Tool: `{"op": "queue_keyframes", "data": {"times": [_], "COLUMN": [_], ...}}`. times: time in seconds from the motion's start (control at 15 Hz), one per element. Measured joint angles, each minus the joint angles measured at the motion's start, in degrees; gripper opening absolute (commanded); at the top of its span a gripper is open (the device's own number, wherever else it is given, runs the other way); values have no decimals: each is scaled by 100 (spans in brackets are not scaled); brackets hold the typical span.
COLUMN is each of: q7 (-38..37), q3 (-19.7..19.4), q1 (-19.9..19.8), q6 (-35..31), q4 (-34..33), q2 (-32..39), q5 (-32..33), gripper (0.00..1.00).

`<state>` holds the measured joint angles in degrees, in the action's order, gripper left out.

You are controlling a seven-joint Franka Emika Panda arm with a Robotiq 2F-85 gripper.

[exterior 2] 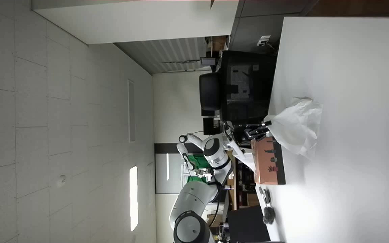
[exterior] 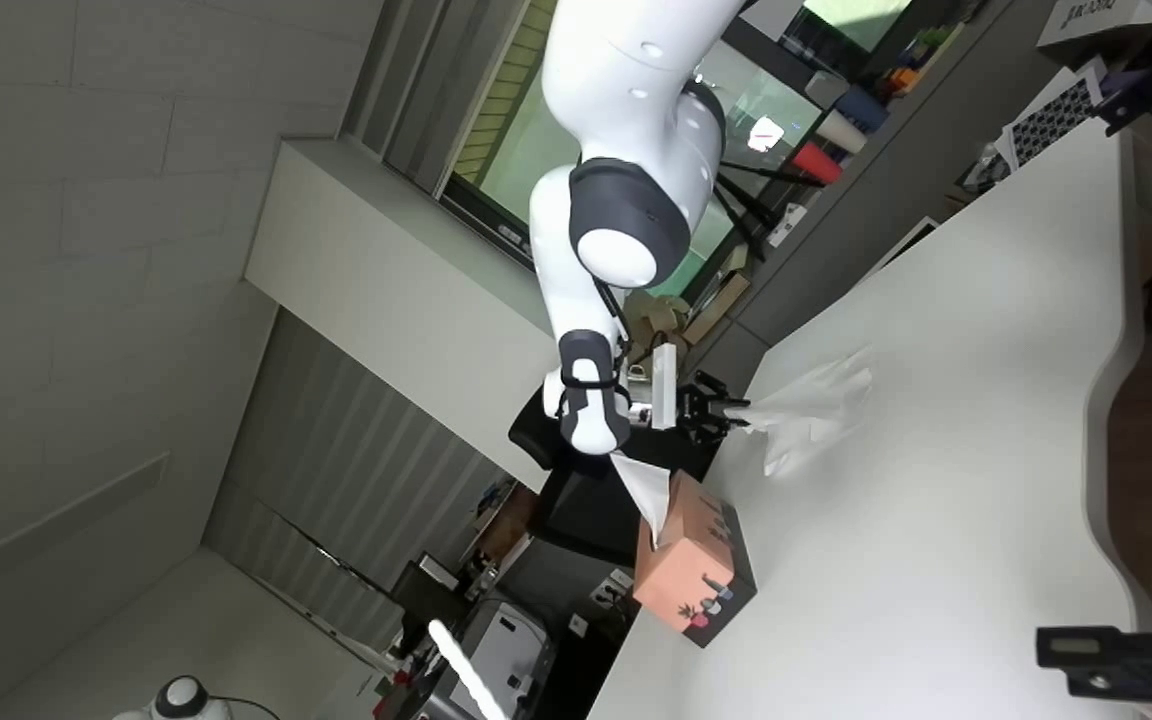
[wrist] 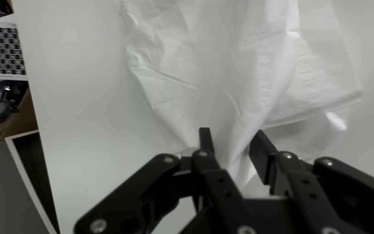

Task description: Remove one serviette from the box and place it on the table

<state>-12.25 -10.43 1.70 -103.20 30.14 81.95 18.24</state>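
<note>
Beside the serviette box [exterior 2: 265, 162], my gripper [wrist: 232, 134] stands parted around the serviette [exterior 2: 297, 128], its long axis slanting from narrow top between the fingers [wrist: 207, 139] to broad foot on the table [exterior: 986, 420]. Lettering on a carton [exterior: 1096, 22], well away, I can't read.

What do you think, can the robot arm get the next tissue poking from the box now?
Probably yes: the next tissue sticks out of the box, close by, with nothing seen covering it. But the fingers stand apart with another tissue between them, so they may need to pull clear first.
</note>
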Motion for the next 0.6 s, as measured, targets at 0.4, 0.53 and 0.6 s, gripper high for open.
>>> {"op": "queue_keyframes", "data": {"times": [0.4, 0.53, 0.6], "q7": [128, 128, 128], "q3": [619, 699, 700], "q1": [-135, -176, -188], "q6": [46, 50, 61], "q4": [-129, -163, -165], "q2": [-468, -619, -681], "q5": [-831, -932, -943], "gripper": [100, 96, 100]}}
